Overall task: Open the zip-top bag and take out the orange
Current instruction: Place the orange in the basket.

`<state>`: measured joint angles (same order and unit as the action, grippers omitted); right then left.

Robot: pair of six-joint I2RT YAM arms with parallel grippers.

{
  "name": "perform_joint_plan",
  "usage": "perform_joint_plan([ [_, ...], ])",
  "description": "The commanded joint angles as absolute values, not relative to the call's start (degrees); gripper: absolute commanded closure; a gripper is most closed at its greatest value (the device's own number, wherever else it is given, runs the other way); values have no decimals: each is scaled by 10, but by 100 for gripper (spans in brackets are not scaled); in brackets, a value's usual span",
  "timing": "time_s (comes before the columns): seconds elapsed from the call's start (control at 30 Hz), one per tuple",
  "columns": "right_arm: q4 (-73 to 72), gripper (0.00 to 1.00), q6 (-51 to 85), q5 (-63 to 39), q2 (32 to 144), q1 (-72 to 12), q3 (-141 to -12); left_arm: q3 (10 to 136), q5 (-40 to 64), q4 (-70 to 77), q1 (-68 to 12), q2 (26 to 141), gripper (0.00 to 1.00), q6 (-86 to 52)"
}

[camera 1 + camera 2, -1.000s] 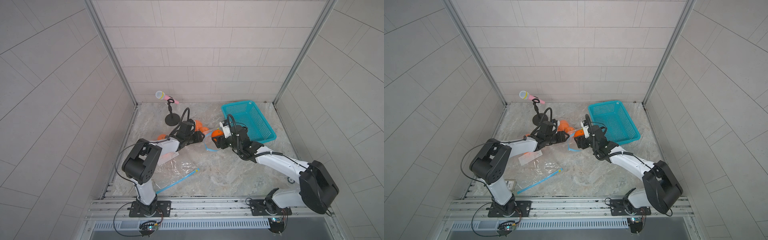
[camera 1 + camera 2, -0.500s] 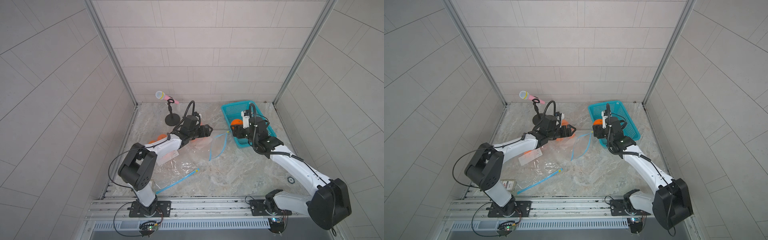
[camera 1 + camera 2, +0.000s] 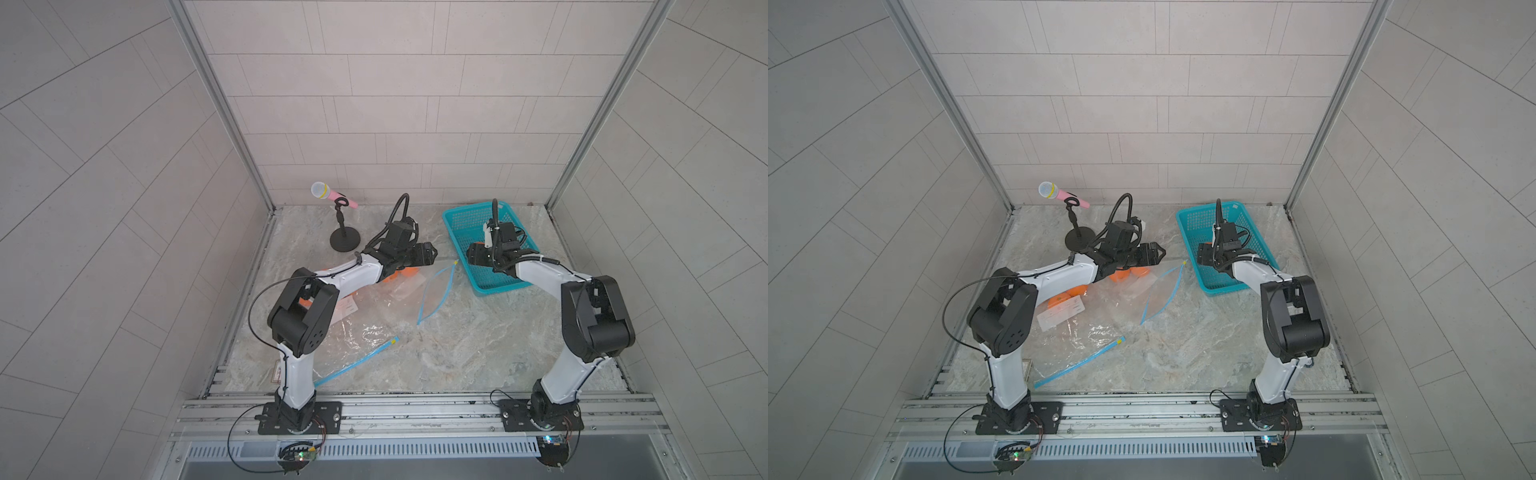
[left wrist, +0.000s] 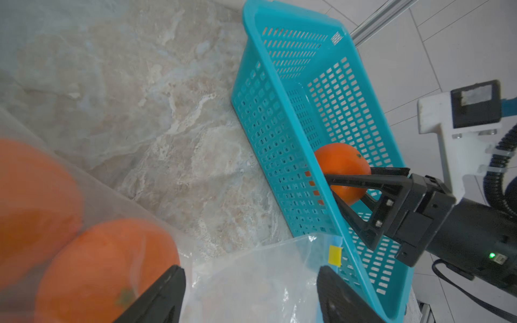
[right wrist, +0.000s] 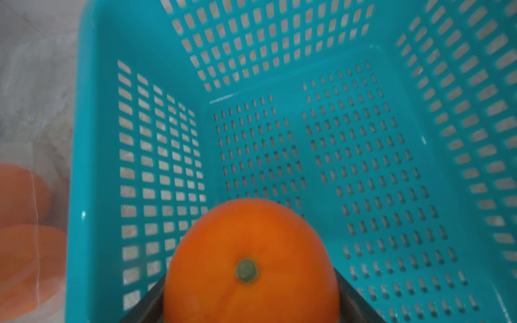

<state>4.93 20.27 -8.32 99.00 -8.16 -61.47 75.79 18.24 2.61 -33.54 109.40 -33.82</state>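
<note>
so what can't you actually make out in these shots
- How many bagged oranges the clear zip-top bag holds: the left arm covers them in both top views, and the left wrist view crops them.
- Whether the round orange in the right gripper touches the teal mesh basket floor: the gripper hides its underside.
- White label text: too small.
</note>
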Motion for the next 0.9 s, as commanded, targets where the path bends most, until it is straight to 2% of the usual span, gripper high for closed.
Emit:
perform_joint_plan([
  [0.0, 24, 43, 212, -61, 978, -91, -597, 751, 168, 14, -334, 1071, 20, -321],
  [0.2, 32, 41, 225, -55, 1004, -93, -571, 698, 147, 8, -334, 1027, 20, -311],
  [0.47, 11, 23, 220, -60, 988, -95, -540, 667, 111, -26, -312, 962, 19, -285],
  [0.57, 26, 15, 221, -56, 959, -95, -537, 645, 121, -16, -287, 952, 19, -265],
  [0.87, 63, 5, 217, -53, 846, -103, -533, 600, 104, 17, -238, 965, 20, -235],
])
